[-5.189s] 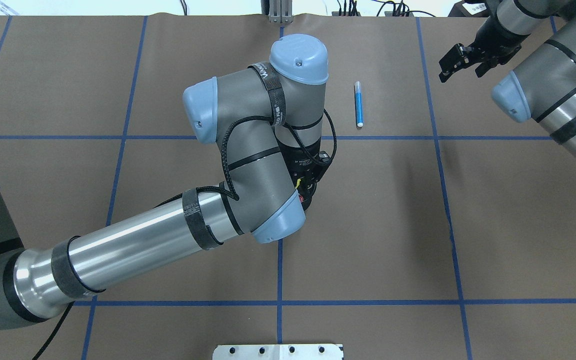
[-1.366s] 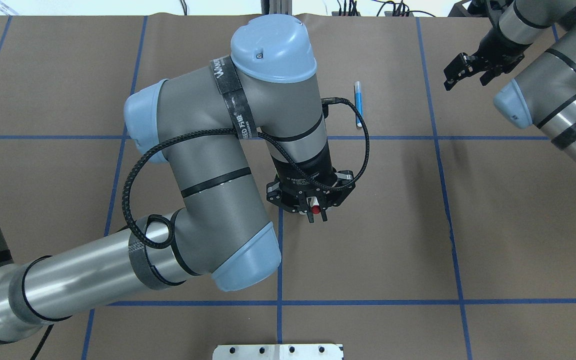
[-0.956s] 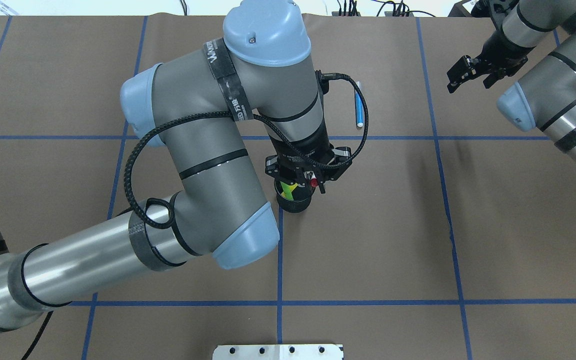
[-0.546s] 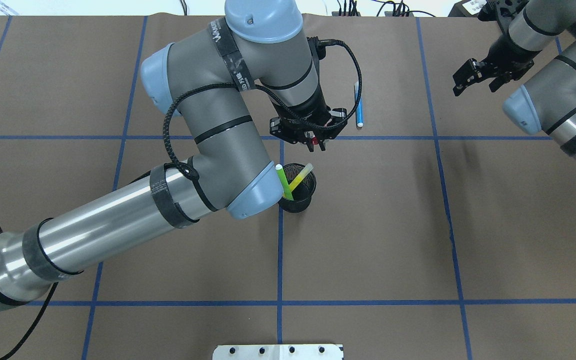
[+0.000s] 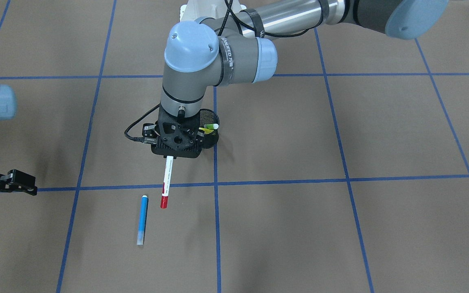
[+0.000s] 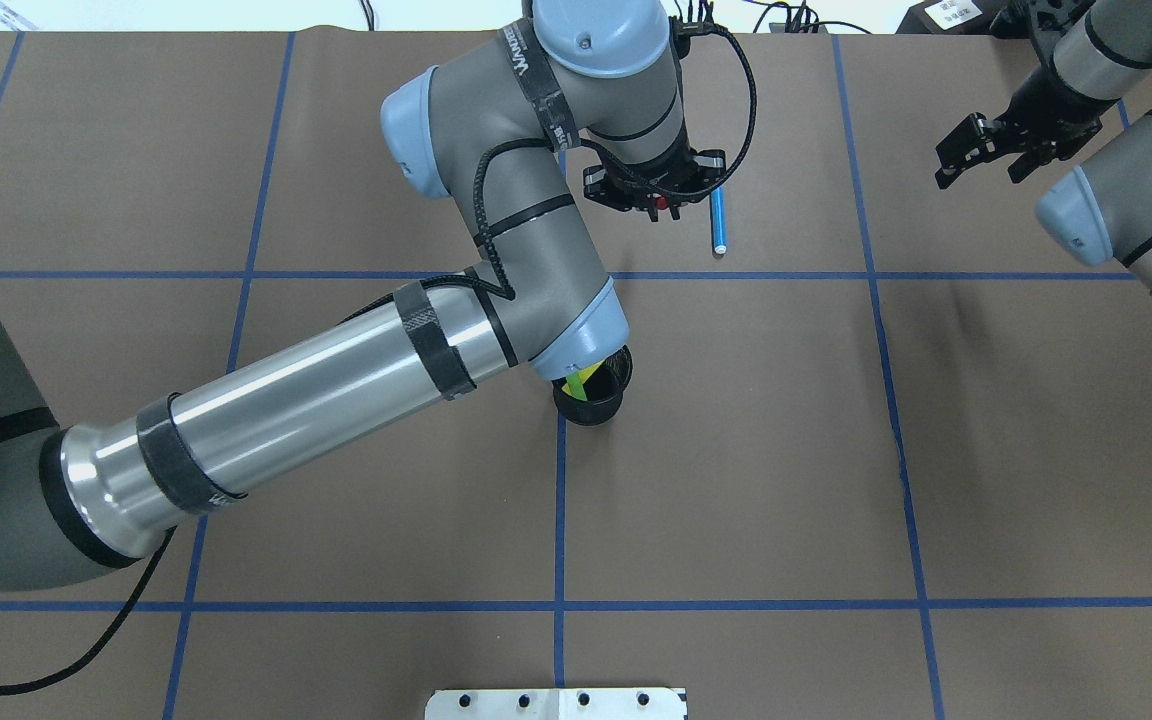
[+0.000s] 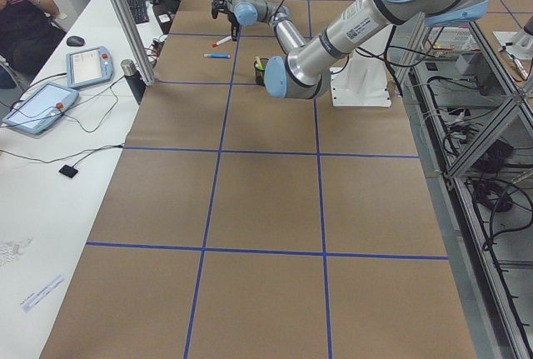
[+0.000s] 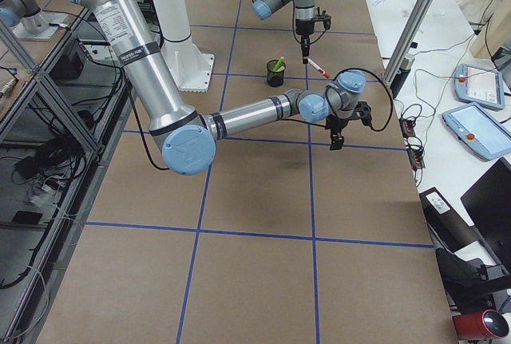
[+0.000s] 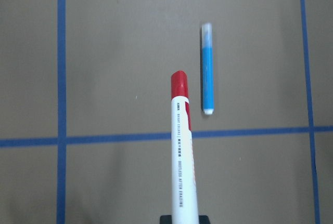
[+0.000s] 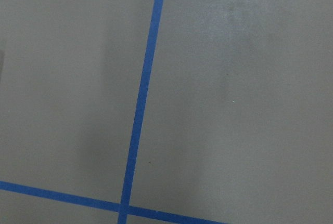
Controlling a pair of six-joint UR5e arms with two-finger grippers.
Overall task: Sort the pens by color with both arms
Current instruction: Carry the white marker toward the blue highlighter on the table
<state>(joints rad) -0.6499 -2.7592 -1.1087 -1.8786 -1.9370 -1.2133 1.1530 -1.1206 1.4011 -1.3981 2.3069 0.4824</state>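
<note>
Clamping the red-capped white pen [image 5: 166, 183] cap-down, the left end effector [image 5: 174, 154] hangs beside the black mesh cup [image 5: 211, 141] in the front-facing view; the blue pen [image 5: 141, 219] lies nearer the camera on the desk [image 5: 299, 228]. Overhead, the right end effector [image 6: 979, 172] hovers, fingers apart, well right of the cup, which holds the green pen [image 6: 574, 387] and yellow pen [image 6: 587, 372].

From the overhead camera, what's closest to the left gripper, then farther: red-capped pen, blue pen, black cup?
1. Red-capped pen: gripped in the left gripper.
2. Blue pen: lying just to its right.
3. Black cup: farthest, back toward the robot.
</note>
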